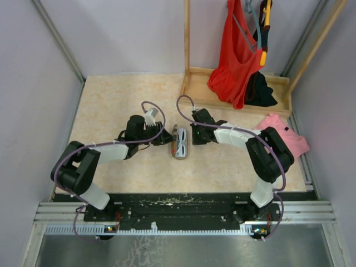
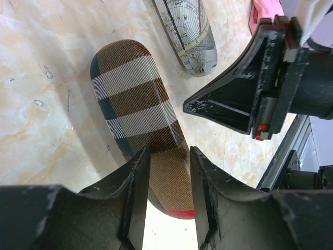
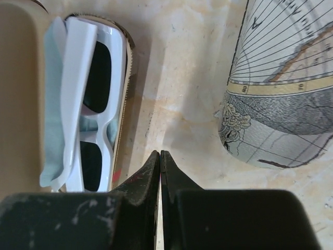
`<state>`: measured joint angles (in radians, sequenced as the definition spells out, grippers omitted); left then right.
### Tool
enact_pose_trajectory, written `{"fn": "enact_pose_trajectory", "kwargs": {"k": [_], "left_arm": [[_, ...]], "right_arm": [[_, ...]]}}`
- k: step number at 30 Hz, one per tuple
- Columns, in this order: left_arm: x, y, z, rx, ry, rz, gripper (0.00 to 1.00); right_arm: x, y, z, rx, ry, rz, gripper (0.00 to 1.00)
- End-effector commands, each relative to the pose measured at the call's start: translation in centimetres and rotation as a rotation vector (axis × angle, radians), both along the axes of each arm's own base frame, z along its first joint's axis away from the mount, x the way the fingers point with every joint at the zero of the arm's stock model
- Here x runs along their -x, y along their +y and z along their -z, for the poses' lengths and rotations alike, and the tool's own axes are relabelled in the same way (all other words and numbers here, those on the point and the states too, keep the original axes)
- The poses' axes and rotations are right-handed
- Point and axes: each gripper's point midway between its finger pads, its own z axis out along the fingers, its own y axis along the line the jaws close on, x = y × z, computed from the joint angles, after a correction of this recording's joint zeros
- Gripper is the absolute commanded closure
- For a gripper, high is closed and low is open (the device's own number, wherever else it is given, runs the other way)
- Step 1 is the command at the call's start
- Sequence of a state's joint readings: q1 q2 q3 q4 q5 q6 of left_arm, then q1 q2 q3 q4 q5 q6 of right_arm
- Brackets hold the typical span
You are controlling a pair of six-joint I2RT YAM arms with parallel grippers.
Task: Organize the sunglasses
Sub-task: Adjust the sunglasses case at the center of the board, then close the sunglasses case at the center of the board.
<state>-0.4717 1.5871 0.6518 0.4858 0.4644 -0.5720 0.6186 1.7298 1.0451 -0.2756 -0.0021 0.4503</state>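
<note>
The white-framed sunglasses (image 3: 91, 99) lie folded in the open brown-striped case (image 3: 127, 104), on a light blue cloth (image 3: 52, 104). In the top view the case (image 1: 181, 143) sits between my two grippers. My left gripper (image 2: 168, 153) is open, its fingers standing over the near end of the case's striped lid (image 2: 135, 99); it is also in the top view (image 1: 166, 138). My right gripper (image 3: 160, 153) is shut and empty, over bare table between the open case and the closed grey map-patterned case (image 3: 283, 99). The dark wire-framed pair is hidden.
The right gripper (image 2: 229, 104) and grey case (image 2: 187, 31) also show in the left wrist view. A wooden rack (image 1: 194, 78) with a red garment (image 1: 236, 55) and black cloth (image 1: 258, 92) stands at the back right. A pink cloth (image 1: 286, 136) lies at the right.
</note>
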Motion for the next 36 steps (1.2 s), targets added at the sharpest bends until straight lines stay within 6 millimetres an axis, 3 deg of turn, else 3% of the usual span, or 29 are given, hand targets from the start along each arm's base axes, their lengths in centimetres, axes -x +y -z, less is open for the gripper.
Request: {"fn": "enact_pose_trajectory", "kwargs": {"k": [1, 16, 36], "left_arm": [[0.1, -0.5, -1.2, 0.018, -0.035, 0.027, 0.58], [0.6, -1.6, -0.5, 0.014, -0.019, 0.053, 0.61], [1.0, -3.0, 2.2, -0.042, 0.041, 0.085, 0.62]], "right_arm": [[-1.0, 1.6, -0.3, -0.06, -0.014, -0.011, 0.98], [-1.2, 4.5, 0.0, -0.173, 0.027, -0.072, 1.0], [-0.9, 4.7, 0.1, -0.19, 0.034, -0.075, 1.0]]}}
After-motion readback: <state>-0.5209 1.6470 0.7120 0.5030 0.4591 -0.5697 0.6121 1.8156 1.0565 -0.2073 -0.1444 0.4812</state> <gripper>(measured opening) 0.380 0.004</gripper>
